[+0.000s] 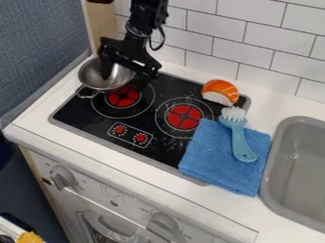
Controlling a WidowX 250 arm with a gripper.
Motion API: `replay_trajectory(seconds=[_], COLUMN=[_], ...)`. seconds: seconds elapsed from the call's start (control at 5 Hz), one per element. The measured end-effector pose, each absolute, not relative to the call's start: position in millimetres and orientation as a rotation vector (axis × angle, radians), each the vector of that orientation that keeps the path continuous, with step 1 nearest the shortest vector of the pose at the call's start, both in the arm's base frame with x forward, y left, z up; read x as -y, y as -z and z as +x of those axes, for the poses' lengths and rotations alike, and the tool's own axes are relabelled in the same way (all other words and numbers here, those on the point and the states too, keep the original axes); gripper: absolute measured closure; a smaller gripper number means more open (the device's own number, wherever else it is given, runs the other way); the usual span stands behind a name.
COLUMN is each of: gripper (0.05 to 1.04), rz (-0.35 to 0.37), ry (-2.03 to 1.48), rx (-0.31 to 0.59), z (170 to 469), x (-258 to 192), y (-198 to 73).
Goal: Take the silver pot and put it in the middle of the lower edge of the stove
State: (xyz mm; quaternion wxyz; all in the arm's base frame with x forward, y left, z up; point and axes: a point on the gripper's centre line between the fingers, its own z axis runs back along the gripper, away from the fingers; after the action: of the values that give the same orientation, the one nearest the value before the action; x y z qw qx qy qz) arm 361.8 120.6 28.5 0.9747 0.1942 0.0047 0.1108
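Silver and round, the metal pot (117, 81) sits at the upper left corner of the black glass stove (82, 117), overlapping the left red burner (122, 96), its wire handle (88, 95) towards the stove's left edge. Our black two-finger gripper (129, 75) is open, one finger inside the bowl and the other outside its right wall, so we judge the step in hand to be the grasp.

We should centre the rim between the fingers, go low enough for a firm bite, then close squarely; smooth, curved metal may swivel if pinched only at the lip. Once it is secure, we would lift just clear of the glass, keep the bowl level and travel diagonally to the middle of the lower edge, by the control panel (130, 135). Swinging too far right could catch the folded blue towel (209, 152) at the lower right corner.
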Motion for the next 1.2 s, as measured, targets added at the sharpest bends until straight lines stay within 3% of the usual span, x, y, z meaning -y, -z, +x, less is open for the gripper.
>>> replay_trajectory(seconds=[0.4,0.6,0.8,1.0,1.2], gripper=[0.715,0.928,1.007,1.011,1.011], rz=[0.416,0.426,0.444,0.487,0.511], ry=[-0.220,-0.222,-0.219,-0.209,-0.195], rx=[-0.004,-0.008,-0.025,-0.061,-0.025], z=[364.3,364.1,361.2,355.2,350.6], x=[-118.7,-117.2,-118.4,-116.2,-112.3], y=[-21.7,-21.7,-23.6,-28.4,-53.6])
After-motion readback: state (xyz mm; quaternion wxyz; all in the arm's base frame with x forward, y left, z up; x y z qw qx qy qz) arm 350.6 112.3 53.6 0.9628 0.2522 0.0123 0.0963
